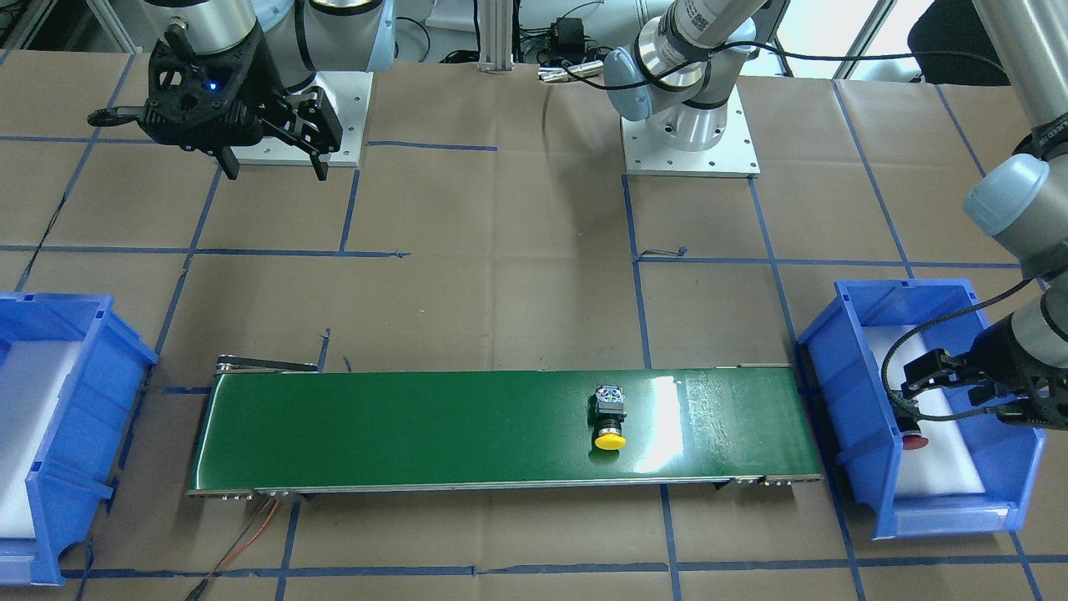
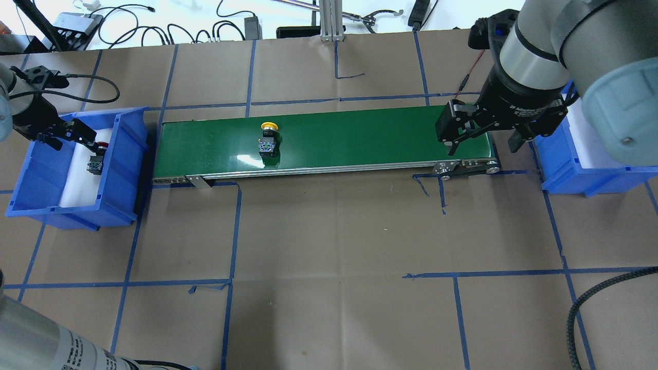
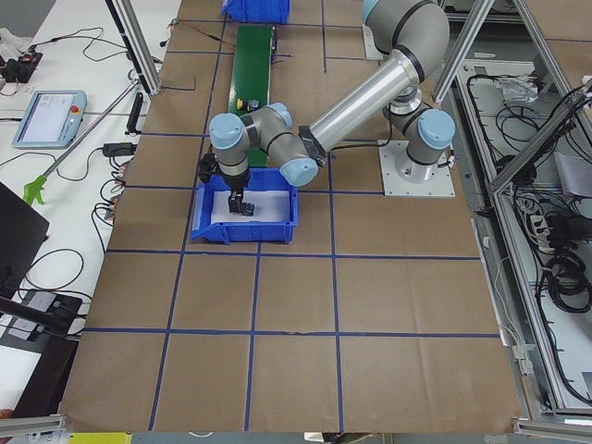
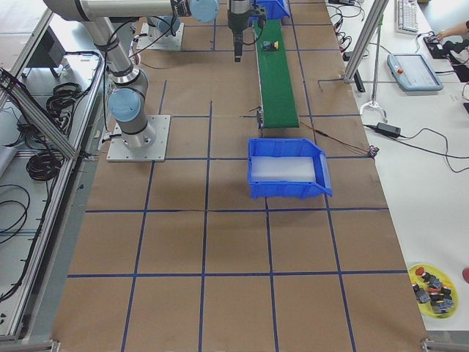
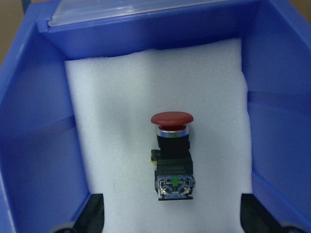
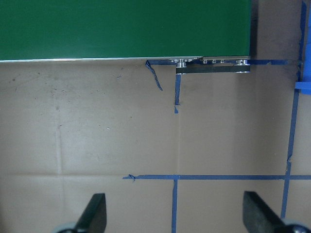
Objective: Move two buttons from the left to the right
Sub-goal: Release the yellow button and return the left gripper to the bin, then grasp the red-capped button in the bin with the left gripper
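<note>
Now: the yellow button (image 2: 268, 137) lies on its side on the green belt (image 2: 360, 139), toward the belt's 9 o'clock end in the overhead view, cap pointing to 12 o'clock.
Why there: the belt looks to be the carrier between the two bins, so the yellow one is partway across and neither arm has to span the whole run.
Red button (image 5: 171, 155): on its side on the white foam (image 5: 121, 121) in the left bin (image 2: 128, 154), cap toward 12 o'clock in the left wrist view, boxy body toward 6.
Left gripper (image 2: 72, 140): jaws parted wide and empty, one fingertip at 8 o'clock and one at 4 o'clock of the red button, neither touching it.
Left arm pose: elbow bent, wrist turned straight down into the bin and lined up over the button's body. It reads as the set-up for a grasp.
Right gripper (image 2: 483, 146): jaws spread wide, holding nothing, hanging by the belt's 3 o'clock end, over the worktop (image 2: 334, 246) at the belt's 6 o'clock edge.
Right arm pose: wrist vertical, fingers down, held high, likely ready to take what arrives.
Right bin (image 2: 565, 174): off the belt's 3 o'clock end, with neither button in it.
Progress: one button on its way, one not yet lifted.
</note>
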Controlling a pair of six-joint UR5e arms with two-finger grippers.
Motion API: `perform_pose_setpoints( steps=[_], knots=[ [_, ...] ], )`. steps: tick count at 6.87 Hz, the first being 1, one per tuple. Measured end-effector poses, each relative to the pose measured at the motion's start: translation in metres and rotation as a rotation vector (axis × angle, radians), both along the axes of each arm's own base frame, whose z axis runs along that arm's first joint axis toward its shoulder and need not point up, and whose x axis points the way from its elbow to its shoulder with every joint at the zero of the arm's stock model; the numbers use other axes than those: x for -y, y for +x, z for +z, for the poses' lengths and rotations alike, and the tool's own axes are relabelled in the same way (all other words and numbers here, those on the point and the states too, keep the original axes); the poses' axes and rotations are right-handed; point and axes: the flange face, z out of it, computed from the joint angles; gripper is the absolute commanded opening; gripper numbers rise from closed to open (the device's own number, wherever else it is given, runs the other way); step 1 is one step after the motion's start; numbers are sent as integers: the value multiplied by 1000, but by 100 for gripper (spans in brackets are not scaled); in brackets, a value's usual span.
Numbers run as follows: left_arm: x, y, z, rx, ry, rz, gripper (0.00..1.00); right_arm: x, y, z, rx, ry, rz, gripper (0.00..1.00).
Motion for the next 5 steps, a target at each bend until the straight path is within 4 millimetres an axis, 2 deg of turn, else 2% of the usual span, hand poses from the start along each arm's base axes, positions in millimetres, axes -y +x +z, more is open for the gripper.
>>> perform_pose_setpoints(
  steps=[4, 5],
  knots=[
    [3, 6, -41, -6, -8, 3, 98, -1, 0, 1, 1, -1, -1, 100],
    [5, 5, -48, -8, -5, 1, 90, -1, 0, 0, 0, -1, -1, 100]
  ],
)
